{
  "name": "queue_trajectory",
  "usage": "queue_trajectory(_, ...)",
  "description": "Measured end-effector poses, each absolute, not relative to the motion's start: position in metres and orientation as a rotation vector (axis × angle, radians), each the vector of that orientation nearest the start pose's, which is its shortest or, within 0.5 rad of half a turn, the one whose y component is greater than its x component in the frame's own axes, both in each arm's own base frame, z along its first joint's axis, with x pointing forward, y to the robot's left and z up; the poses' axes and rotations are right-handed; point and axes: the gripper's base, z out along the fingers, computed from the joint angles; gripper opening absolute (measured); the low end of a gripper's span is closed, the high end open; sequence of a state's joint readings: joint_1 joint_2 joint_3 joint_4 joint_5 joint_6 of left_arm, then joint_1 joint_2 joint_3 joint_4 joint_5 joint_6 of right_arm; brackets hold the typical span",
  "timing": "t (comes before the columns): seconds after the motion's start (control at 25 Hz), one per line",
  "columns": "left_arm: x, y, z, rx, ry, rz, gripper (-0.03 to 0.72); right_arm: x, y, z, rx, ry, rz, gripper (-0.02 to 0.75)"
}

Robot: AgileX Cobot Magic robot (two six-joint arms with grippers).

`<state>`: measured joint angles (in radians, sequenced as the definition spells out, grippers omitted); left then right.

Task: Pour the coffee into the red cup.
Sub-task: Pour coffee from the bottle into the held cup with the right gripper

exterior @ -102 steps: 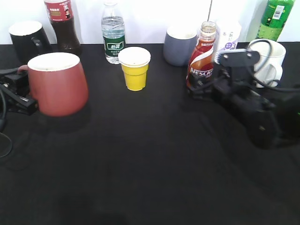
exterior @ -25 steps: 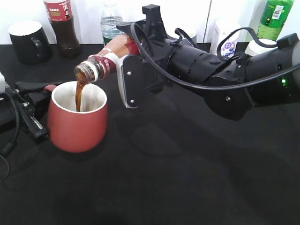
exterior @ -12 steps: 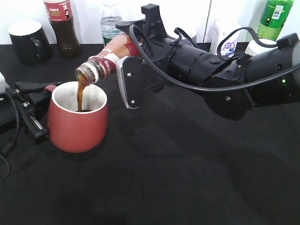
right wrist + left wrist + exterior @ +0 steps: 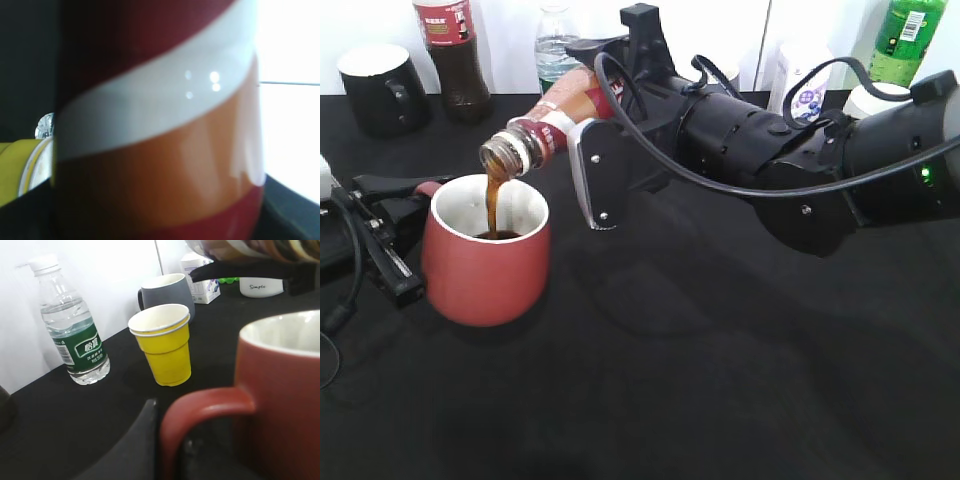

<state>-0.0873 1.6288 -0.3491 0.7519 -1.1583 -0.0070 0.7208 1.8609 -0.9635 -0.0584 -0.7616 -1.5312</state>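
Observation:
My right gripper (image 4: 595,125) is shut on the coffee bottle (image 4: 545,125) and holds it tipped, mouth down to the left, over the red cup (image 4: 485,265). A brown stream (image 4: 492,205) runs from the mouth into the cup, where dark liquid pools. The bottle fills the right wrist view (image 4: 160,125). My left gripper (image 4: 390,235) is shut on the cup's handle (image 4: 200,410) at the cup's left side; one dark finger (image 4: 135,445) shows against the handle.
A black mug (image 4: 380,88), a cola bottle (image 4: 452,55) and a water bottle (image 4: 70,330) stand at the back left. A yellow cup (image 4: 162,345) and a grey mug (image 4: 167,292) stand behind the red cup. A green bottle (image 4: 910,40) and a white mug (image 4: 875,100) are back right.
Since four seconds ago the right arm lifted the bottle across to the red cup and tipped it. Over the last second the pour goes on and the bottle has barely moved.

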Motion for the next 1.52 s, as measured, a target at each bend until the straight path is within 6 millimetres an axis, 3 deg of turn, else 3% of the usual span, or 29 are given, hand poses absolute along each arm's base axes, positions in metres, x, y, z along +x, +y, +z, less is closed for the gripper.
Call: queue_trajectory(1.52,0.2322,-0.0773,0.1654,0.845,1.5,-0.379,0.043,0.2962,0.2652,0.2125,-1.536,0.608,-0.663,0.529)
